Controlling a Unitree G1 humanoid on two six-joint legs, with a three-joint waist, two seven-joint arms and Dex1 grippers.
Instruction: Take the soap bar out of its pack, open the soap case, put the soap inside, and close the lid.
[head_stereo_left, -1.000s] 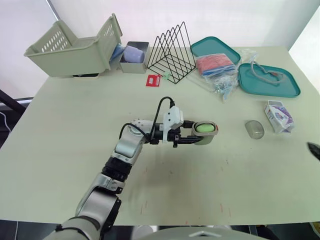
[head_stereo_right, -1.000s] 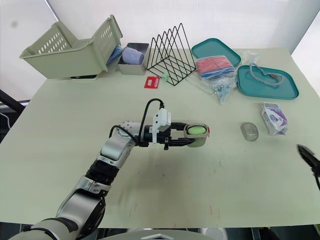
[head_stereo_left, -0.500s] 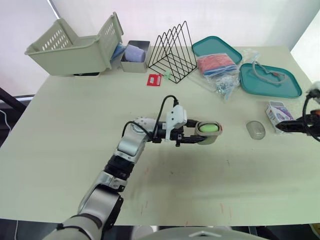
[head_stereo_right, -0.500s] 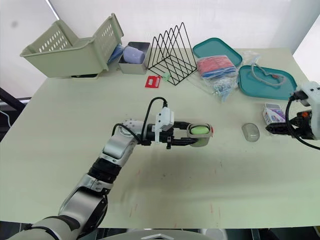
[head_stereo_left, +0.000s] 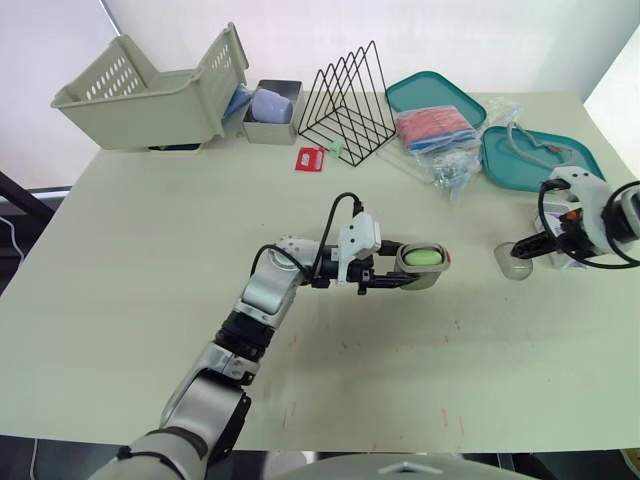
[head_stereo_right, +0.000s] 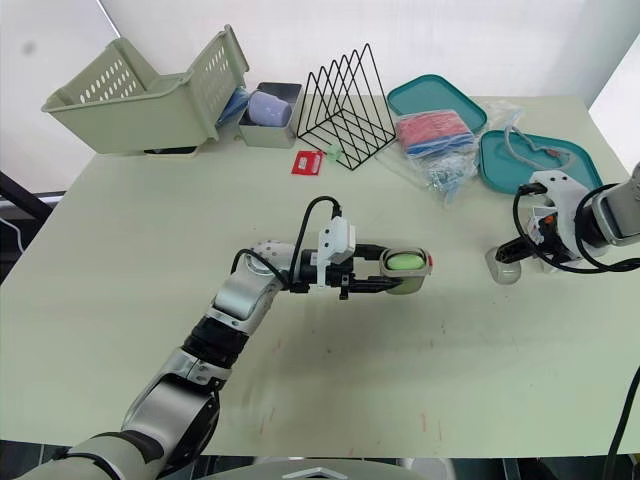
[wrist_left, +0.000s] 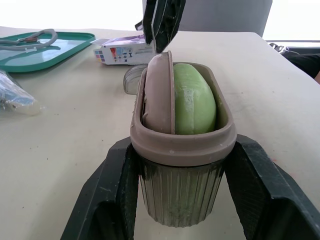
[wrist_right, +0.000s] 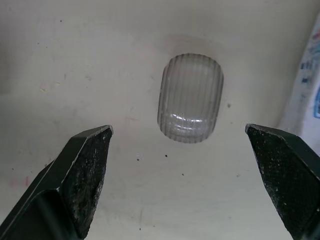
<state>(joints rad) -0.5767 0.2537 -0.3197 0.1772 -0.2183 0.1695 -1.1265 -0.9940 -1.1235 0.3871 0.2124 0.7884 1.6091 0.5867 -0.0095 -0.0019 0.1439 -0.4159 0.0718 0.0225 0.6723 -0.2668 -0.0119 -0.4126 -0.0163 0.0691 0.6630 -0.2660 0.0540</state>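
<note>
A: Right gripper (wrist_right: 178, 129) has swung in from the table's right edge. Half a second back it was out by the soap pack; now it hangs over the clear ribbed lid (wrist_right: 191, 97).

B: And its fingers?

A: Spread wide. One black finger (wrist_right: 82, 170) stands on each side of the lid, and neither touches it. The lid lies on the pale table (head_stereo_left: 120, 250), well apart from the case.

B: Where's the soap?

A: The green soap bar (wrist_left: 195, 100) is on edge inside the open soap case (wrist_left: 180, 195). A taupe inner tray (wrist_left: 159, 95) stands upright against it. The left gripper (head_stereo_left: 415, 272) clamps the case's ribbed base from both sides near the middle of the table, much where it was a second ago.

B: And the pack?

A: The soap pack (wrist_left: 125, 47), a white and purple box, lies just beyond the lid toward the right edge. It is not far from the teal tray (head_stereo_left: 575, 172). From the head camera, the right gripper covers most of it.
</note>
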